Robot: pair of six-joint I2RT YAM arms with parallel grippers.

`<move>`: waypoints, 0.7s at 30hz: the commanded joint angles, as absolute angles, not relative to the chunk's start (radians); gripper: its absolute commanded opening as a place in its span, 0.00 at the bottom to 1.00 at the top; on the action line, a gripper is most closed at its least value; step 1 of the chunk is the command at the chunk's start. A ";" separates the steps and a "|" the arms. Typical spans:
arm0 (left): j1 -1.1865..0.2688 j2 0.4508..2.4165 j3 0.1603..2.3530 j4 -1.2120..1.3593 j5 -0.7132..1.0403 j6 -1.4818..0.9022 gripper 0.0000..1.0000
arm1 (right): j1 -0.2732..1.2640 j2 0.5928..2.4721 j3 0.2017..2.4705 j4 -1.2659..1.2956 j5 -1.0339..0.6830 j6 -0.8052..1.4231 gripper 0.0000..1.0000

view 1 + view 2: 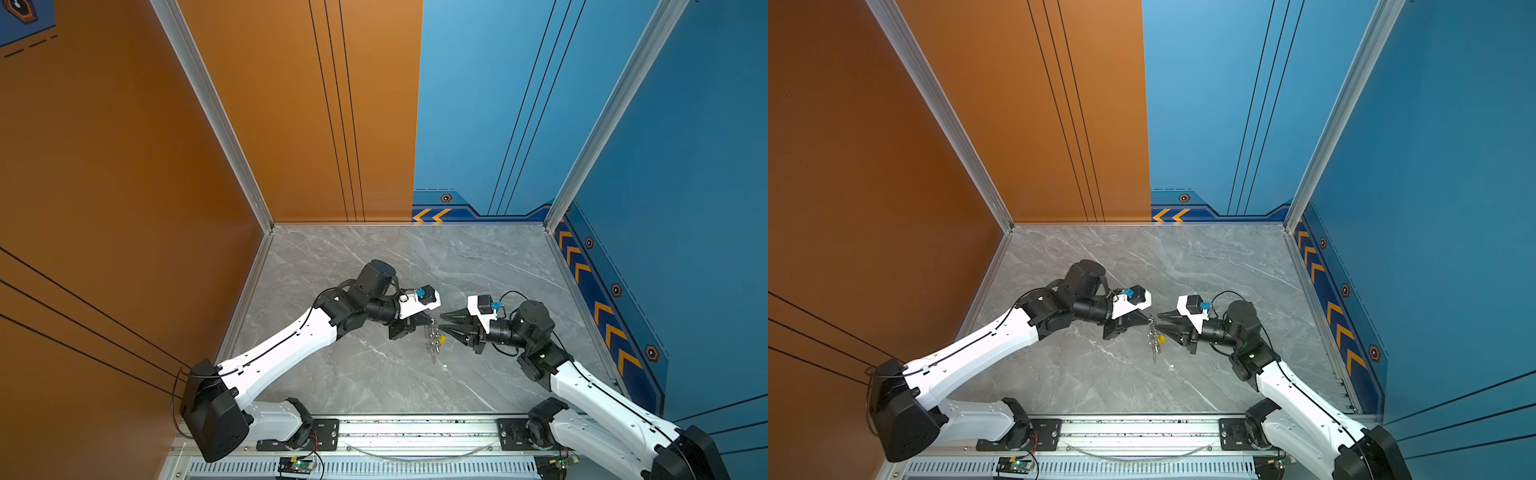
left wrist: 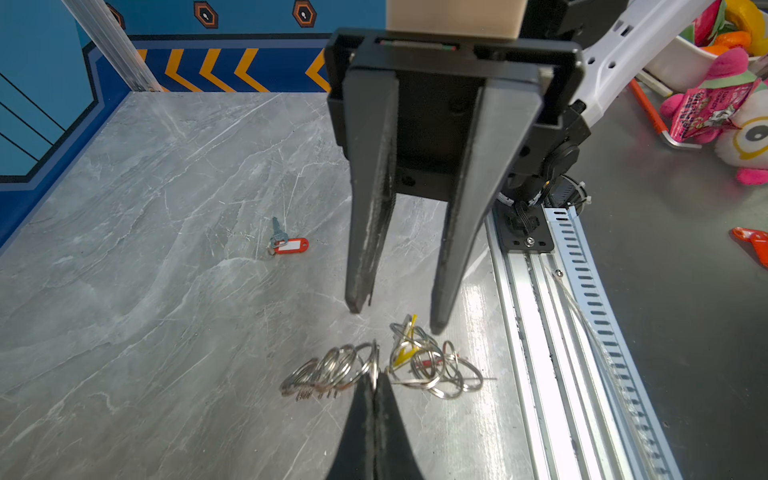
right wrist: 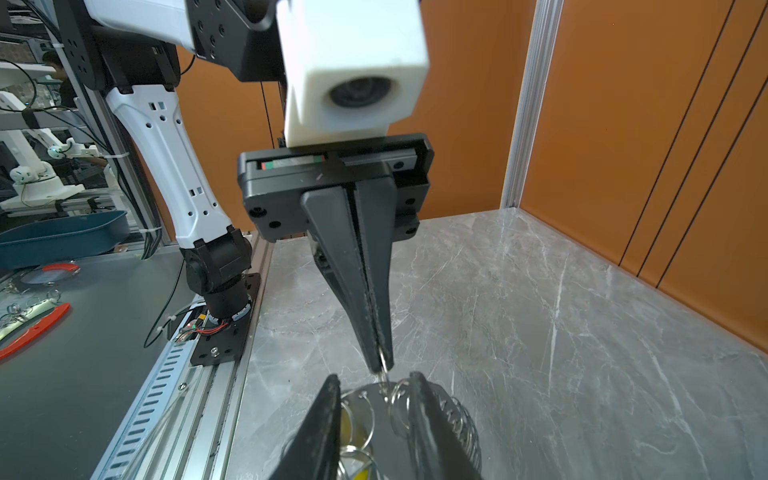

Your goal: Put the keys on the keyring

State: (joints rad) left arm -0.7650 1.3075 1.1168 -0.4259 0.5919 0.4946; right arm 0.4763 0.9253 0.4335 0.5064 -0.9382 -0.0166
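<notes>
1. The left gripper [image 3: 380, 362] has its two fingers pressed together. They pinch one thin ring at the top of the bunch of rings [image 2: 332, 370]. It should hold tight and not wiggle, so the bunch does not swing.
2. The bunch hangs down from that pinch, between the two grippers and over the grey table [image 2: 166, 208]. A yellow key [image 1: 441, 340] sits in among the rings, on the side near the right gripper. I cannot tell which ring it hangs on.
3. The right gripper [image 2: 397, 320] has its fingers apart and holds nothing. Its tips are right by the bunch, and the right wrist view shows some rings in the gap between them. I think its job now is to grab just one ring or the yellow key. It should close slowly and only on that one thing. The rings are thin and shiny, so they may slip or get pinched all together.
4. A key with a red tag [image 2: 291, 245] lies flat on the table, well apart from the bunch. It is not on the bunch of rings yet.
</notes>
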 commanded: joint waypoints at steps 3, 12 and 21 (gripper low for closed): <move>-0.794 1.310 1.160 -0.527 0.536 0.562 0.00 | 0.471 0.969 0.497 0.429 -1.034 -0.038 0.29; -0.796 1.311 1.168 -0.528 0.563 0.560 0.00 | 0.494 1.014 0.500 0.431 -1.043 -0.035 0.26; -0.796 1.313 1.175 -0.528 0.572 0.554 0.00 | 0.511 1.048 0.517 0.398 -1.025 -0.064 0.21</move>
